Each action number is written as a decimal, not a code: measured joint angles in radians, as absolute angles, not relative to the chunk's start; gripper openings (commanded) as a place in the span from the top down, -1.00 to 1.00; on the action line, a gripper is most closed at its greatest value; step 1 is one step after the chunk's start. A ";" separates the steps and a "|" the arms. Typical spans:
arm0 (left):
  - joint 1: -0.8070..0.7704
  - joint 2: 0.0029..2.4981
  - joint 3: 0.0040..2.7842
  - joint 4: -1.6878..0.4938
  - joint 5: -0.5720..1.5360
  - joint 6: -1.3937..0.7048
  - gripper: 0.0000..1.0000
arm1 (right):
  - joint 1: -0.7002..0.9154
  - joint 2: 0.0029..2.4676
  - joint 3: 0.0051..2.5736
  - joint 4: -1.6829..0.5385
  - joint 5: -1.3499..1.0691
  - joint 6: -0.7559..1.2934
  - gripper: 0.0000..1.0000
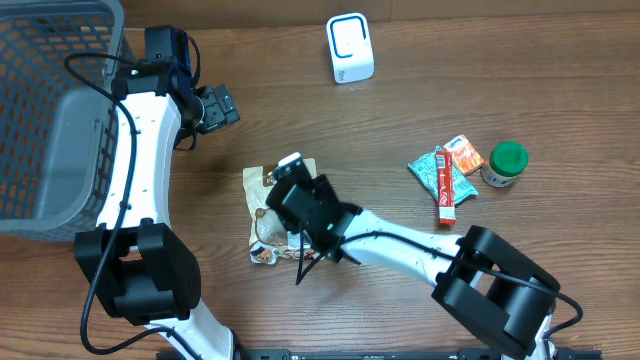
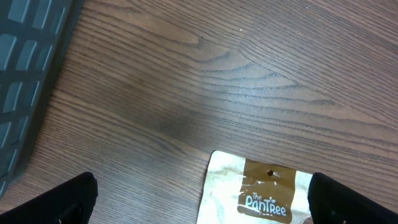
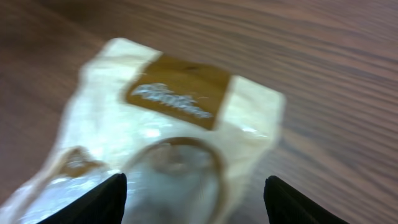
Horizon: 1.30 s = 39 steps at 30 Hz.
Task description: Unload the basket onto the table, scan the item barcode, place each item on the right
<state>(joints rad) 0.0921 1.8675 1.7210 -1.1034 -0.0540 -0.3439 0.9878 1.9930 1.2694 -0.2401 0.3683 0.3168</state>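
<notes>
Black fingers (image 3: 102,199) of the right gripper (image 3: 194,180) are standing spread apart at the bottom of the right wrist view, pinching nothing. A cream and brown snack bag (image 3: 180,93) is lying blurred just beneath and between them. From overhead, this bag is resting flat on the wooden table (image 1: 520,70), near its middle, with the right arm partly covering it. The left gripper (image 2: 202,180) is hovering just beyond the bag's top edge, its jaws also spread wide and holding nothing. A grey basket (image 1: 50,100) is sitting at the table's left side. A white scanner (image 1: 350,48) is standing upright at the far edge, well apart from the bag. To the right, a green-lidded jar (image 1: 503,165) is standing beside an orange packet (image 1: 465,155), a teal packet (image 1: 428,170) and a red stick packet (image 1: 444,198).
</notes>
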 measured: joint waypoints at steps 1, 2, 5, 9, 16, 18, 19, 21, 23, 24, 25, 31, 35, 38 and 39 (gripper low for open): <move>0.092 1.868 1.721 -1.104 -0.054 -0.344 -1.00 | 0.975 1.993 1.269 -0.254 0.373 0.322 -0.44; 0.092 1.868 1.721 -1.103 -0.054 -0.344 -1.00 | 0.966 1.993 1.269 -0.271 0.374 0.329 -0.45; 0.092 1.868 1.721 -1.103 -0.054 -0.344 -1.00 | 0.937 1.993 1.269 -0.300 0.369 0.355 -0.48; 0.092 1.868 1.721 -1.103 -0.054 -0.344 -0.99 | 0.916 1.993 1.269 -0.283 0.284 0.376 -0.52; 0.092 1.868 1.721 -1.103 -0.054 -0.344 -1.00 | 0.912 1.993 1.269 -0.208 0.087 0.390 -0.50; 0.092 1.868 1.721 -1.103 -0.054 -0.344 -1.00 | 0.912 1.993 1.269 -0.209 0.066 0.390 -0.50; 0.092 1.868 1.721 -1.103 -0.054 -0.344 -1.00 | 0.912 1.993 1.269 -0.208 0.058 0.391 -0.50; 0.092 1.868 1.721 -1.103 -0.054 -0.344 -1.00 | 0.912 1.999 1.269 -0.203 0.056 0.392 -0.50; 0.092 1.868 1.721 -1.103 -0.054 -0.344 -1.00 | 0.912 2.013 1.269 -0.210 0.062 0.392 -0.50; 0.092 1.868 1.721 -1.103 -0.054 -0.344 -1.00 | 0.912 2.021 1.269 -0.216 0.069 0.393 -0.50; 0.092 1.868 1.721 -1.103 -0.054 -0.344 -1.00 | 0.912 2.031 1.269 -0.237 0.089 0.392 -0.50; 0.092 1.868 1.721 -1.103 -0.054 -0.344 -0.99 | 0.911 2.042 1.269 -0.303 0.192 0.394 -0.50; 0.092 1.868 1.721 -1.103 -0.054 -0.344 -1.00 | 0.910 2.028 1.278 -0.392 0.282 0.432 -0.57; 0.092 1.868 1.721 -1.103 -0.054 -0.344 -1.00 | 0.899 1.999 1.278 -0.476 0.341 0.490 -0.59; 0.092 1.868 1.721 -1.103 -0.054 -0.344 -0.99 | 0.893 1.991 1.278 -0.492 0.352 0.505 -0.61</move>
<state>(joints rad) 0.0921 1.8675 1.7210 -1.1034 -0.0540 -0.3439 0.8928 1.9911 1.2778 -0.4919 0.3519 0.5045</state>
